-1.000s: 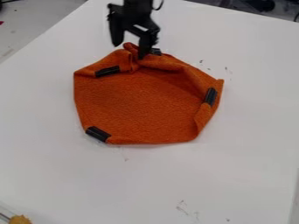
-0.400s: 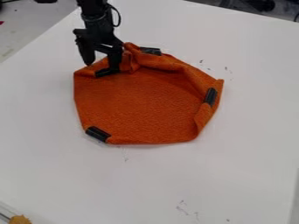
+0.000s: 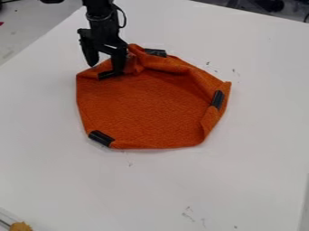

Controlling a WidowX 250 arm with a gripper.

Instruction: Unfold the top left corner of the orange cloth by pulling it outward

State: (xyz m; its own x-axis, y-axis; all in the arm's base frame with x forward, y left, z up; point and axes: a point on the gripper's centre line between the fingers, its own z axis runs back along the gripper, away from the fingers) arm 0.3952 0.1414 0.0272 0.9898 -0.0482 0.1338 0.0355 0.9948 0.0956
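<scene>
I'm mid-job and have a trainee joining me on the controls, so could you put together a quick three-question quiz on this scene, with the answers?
1. Count: How many black strips show along the edges of the orange cloth?
2. Multiple choice: As seen in the camera view, which strip is the claw nearest to?
A) The one at the cloth's right edge
B) The one at its upper left
C) The one at its lower left
3. True or false: The claw's two fingers stand apart.

Key: 1. Four; 2. B; 3. True
</scene>
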